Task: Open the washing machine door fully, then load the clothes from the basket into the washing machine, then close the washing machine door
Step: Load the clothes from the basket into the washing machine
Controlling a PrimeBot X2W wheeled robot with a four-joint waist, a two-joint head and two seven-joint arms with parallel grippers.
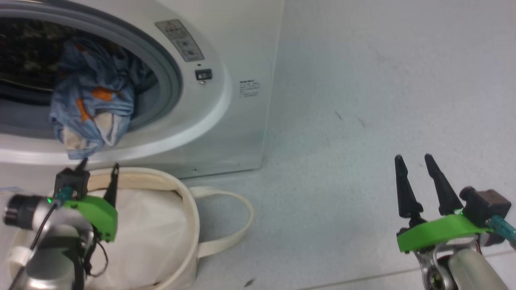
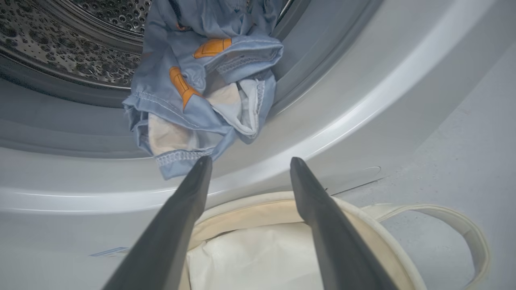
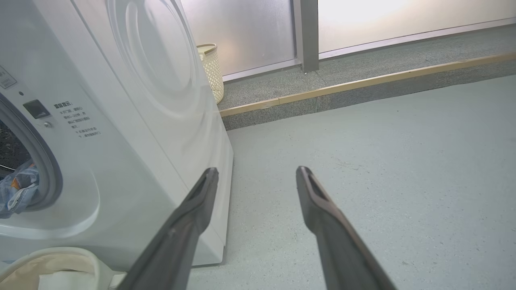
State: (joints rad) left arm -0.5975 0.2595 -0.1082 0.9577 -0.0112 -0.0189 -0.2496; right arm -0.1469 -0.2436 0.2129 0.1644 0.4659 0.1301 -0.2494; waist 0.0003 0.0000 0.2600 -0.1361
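The left pincer (image 1: 99,167) is spread, holding nothing. It hangs over the rim of the basket (image 1: 192,209), with its tips just under the clothes (image 1: 90,104). Whether a tip touches the hem cannot be told. The clothes lie half in the drum (image 2: 60,44) and spill over the grey ring (image 1: 171,76) and the lip of the washer (image 1: 242,48). Only a white lining shows in the basket, which stands just before the washer. The right pincer (image 1: 413,159) is also spread and empty, over the floor (image 1: 363,100), well right of the washer.
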